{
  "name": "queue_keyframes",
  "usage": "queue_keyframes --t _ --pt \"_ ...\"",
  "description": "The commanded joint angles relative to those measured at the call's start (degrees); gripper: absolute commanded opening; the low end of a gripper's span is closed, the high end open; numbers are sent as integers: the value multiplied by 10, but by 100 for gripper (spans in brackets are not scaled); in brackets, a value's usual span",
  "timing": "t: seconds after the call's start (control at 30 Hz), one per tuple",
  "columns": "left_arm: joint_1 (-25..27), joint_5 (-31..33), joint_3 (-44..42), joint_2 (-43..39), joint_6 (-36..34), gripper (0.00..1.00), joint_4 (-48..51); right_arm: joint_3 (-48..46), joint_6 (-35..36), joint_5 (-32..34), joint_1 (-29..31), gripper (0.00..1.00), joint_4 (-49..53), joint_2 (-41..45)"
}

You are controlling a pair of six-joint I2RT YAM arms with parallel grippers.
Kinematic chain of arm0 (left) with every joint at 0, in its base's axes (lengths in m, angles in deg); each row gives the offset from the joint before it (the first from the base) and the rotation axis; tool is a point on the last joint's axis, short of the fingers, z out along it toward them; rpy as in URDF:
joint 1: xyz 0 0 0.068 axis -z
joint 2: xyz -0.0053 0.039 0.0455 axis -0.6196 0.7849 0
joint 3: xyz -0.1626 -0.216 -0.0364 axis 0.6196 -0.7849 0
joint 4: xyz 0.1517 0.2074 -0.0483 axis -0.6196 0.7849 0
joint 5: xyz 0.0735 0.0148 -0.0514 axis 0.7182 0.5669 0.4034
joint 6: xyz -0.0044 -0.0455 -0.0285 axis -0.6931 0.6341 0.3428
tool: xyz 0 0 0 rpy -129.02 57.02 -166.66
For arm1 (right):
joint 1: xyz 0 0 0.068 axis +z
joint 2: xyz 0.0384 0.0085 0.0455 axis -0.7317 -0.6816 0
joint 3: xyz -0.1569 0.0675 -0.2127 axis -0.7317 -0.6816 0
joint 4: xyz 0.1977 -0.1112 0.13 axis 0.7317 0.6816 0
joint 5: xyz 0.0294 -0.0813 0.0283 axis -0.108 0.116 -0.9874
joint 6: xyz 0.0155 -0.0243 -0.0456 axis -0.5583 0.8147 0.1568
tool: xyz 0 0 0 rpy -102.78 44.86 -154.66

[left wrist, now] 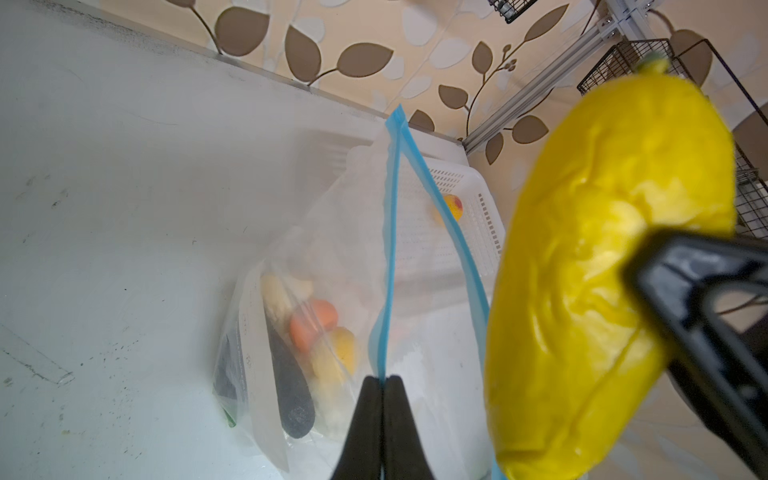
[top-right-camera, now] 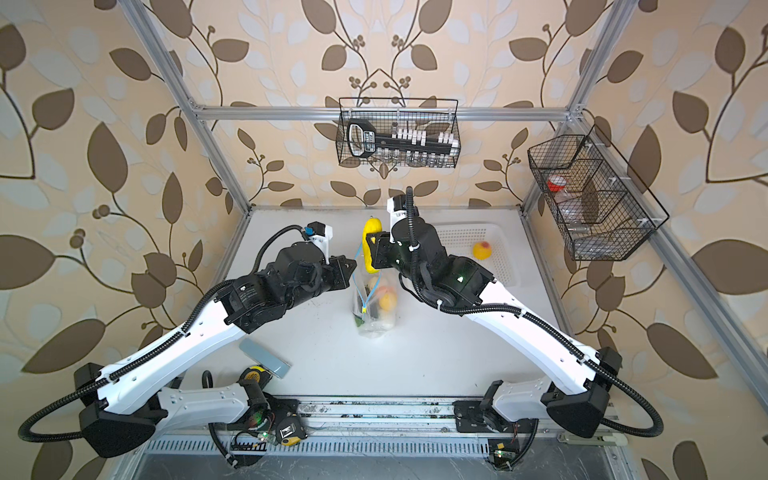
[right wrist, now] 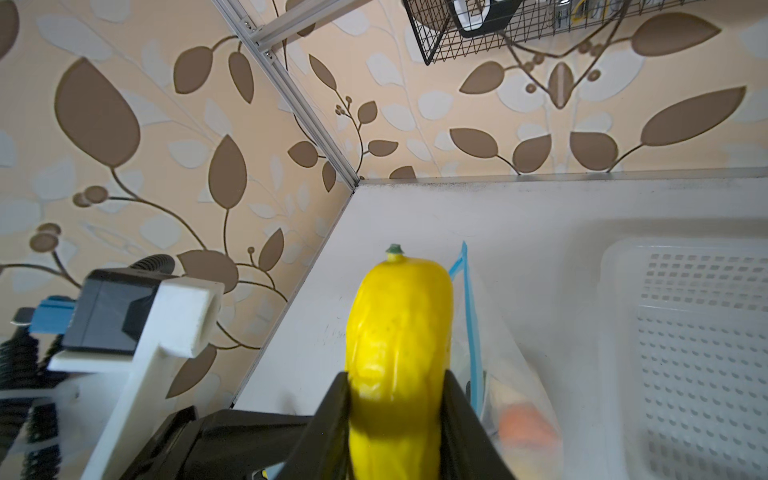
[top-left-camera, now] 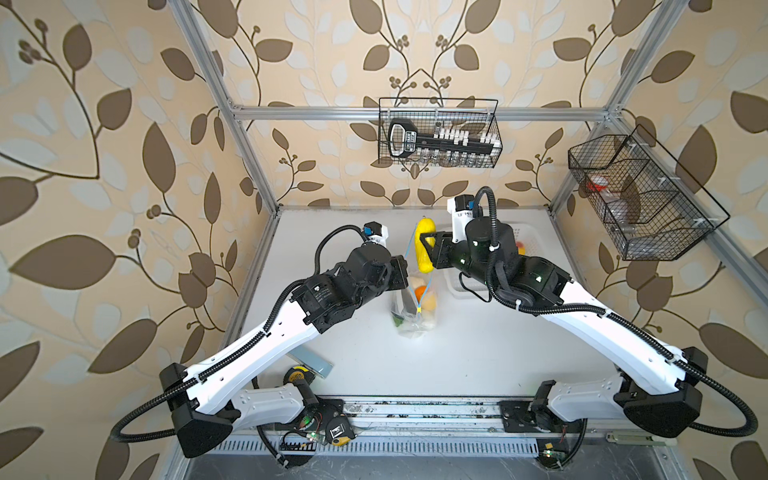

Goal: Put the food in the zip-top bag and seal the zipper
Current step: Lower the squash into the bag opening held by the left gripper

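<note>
The white surface [top-left-camera: 478,353] carries the zip-top bag [top-right-camera: 376,322], which stands on its bottom, its top edge drawn upward. The white perforated basket [top-right-camera: 461,245] sits near the bag, on the right arm's side.

The bag is partly filled. Through the clear plastic the left wrist view shows an orange [left wrist: 311,328], a yellow piece, a pale piece, a dark long piece and something green at the bottom.

A long yellow vegetable [right wrist: 399,332] with a small green stem is up in the air just beside the bag's raised top edge, not yet inside the mouth. The right pincer [right wrist: 397,386] grips it around its middle, jaws narrowed against its sides.

The left pincer [left wrist: 381,380] is pressed fully together on the zipper [left wrist: 390,249], pinching one blue strip and holding that edge up. The two blue strips stand apart, so the mouth is open and the seal is not made.

One peach [top-right-camera: 482,250] lies alone in the basket, well apart from the bag.

My reading is that the loading is mostly done. What is left is the yellow vegetable, the peach, and closing the zipper.
</note>
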Motion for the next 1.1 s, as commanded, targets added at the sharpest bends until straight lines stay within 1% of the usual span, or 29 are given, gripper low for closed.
queue_keyframes --t 0.0,0.27,0.87,1.07 --pt "-6 19 21 -7 7 0 -4 -8 -4 20 8 33 -8 -7" --pt "-5 21 18 -12 7 0 -5 -14 -6 40 9 33 28 -23" --pt "-5 18 15 -16 9 0 -9 -14 -2 33 20 34 39 -49" --pt "-6 16 14 -16 10 0 -9 -17 1 42 19 35 43 -50"
